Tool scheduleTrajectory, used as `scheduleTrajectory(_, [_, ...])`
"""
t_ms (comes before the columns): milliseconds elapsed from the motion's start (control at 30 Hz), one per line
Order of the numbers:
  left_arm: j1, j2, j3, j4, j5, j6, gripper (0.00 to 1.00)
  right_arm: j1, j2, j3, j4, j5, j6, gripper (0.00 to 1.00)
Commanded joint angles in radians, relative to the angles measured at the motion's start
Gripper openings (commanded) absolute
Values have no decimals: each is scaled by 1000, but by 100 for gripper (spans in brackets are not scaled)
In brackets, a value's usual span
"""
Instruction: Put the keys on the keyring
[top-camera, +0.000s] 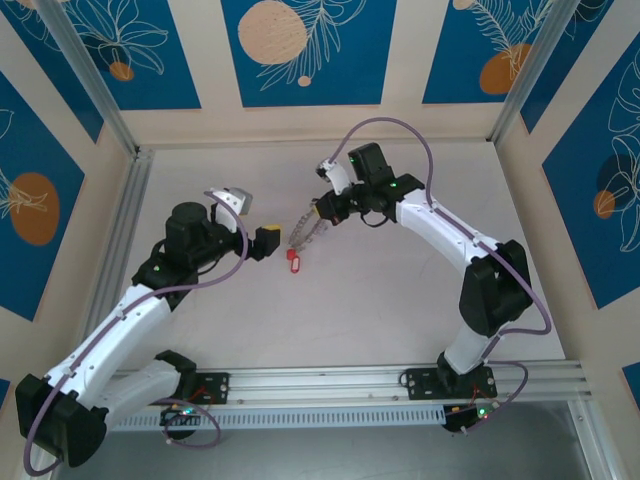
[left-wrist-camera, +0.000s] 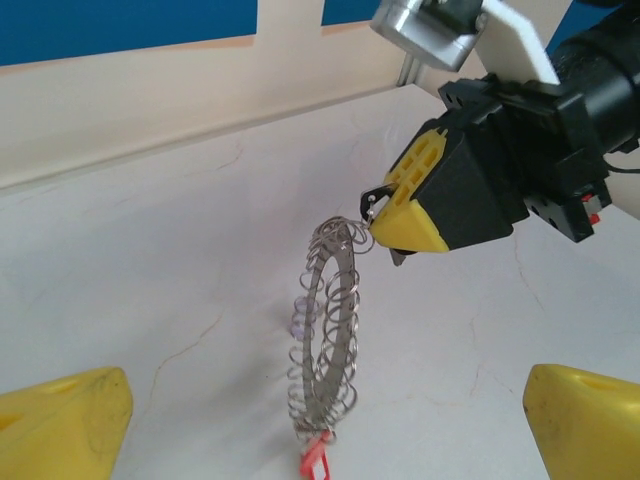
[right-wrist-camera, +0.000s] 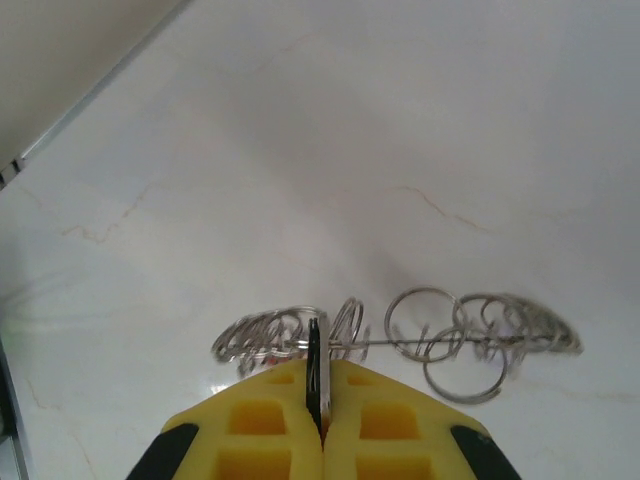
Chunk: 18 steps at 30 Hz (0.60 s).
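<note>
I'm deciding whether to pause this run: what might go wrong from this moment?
The right gripper pinches only a thin edge of the silvery bunch of metal rings between its shut jaws; it may slip out. The bunch hangs loose, its small red tag near the white table, so it may swing or snag if the open left gripper approaches.

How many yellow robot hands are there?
2. The left hand is open, just left of the keys and above their red piece. The right hand is pinched shut on the top end of the keys.
</note>
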Motion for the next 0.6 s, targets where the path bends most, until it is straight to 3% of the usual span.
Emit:
scheduleTrajectory(0, [9, -9, -20, 9, -14, 18, 100, -37, -18, -62, 27, -54, 54, 0])
scheduleTrajectory(267, [9, 3, -9, 33, 13, 22, 100, -115, -104, -293, 25, -58, 114, 0])
scheduleTrajectory(567, [9, 28, -9, 73, 44, 9, 100, -120, -232, -582, 97, -72, 230, 4])
